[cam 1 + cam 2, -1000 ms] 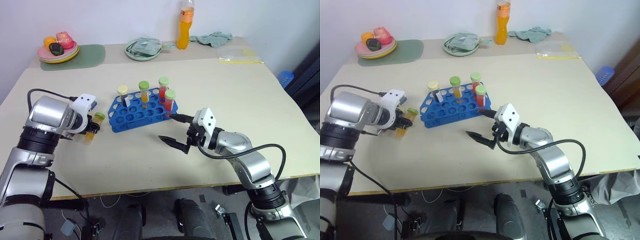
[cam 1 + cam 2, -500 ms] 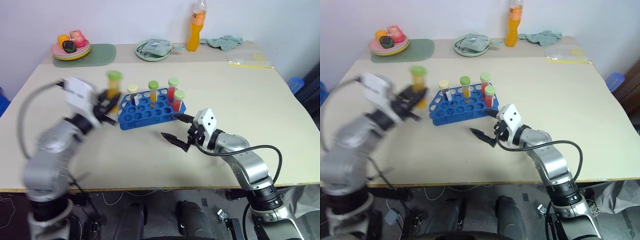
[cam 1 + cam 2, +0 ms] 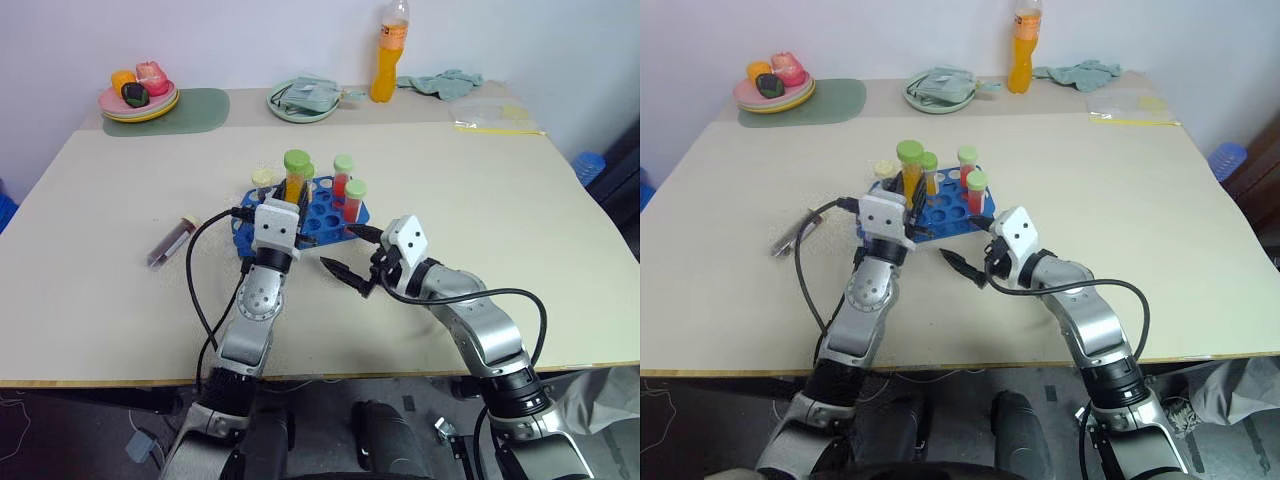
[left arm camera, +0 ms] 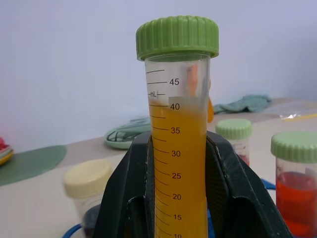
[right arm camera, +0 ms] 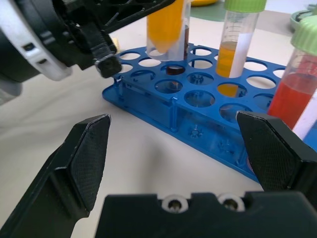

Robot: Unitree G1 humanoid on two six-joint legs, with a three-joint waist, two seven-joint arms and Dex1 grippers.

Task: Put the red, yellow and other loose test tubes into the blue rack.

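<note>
Four tubes [image 3: 343, 176] in blue rack [image 3: 322, 222]

Orange bottle [image 3: 388, 52], green plate [image 3: 302, 101], fruit plate [image 3: 138, 98].

A pale beige bench [image 3: 520, 220] carries the blue rack [image 3: 325, 215] near its middle. Left of the rack, well apart, a dark maroon test tube [image 3: 170, 241] lies on its side. Behind the rack, along the far edge, sit a green placemat [image 3: 190, 106], a green plate [image 3: 300, 100], an orange drink bottle [image 3: 387, 50], a teal cloth [image 3: 440, 83] and a clear plastic bag [image 3: 490, 113].
</note>
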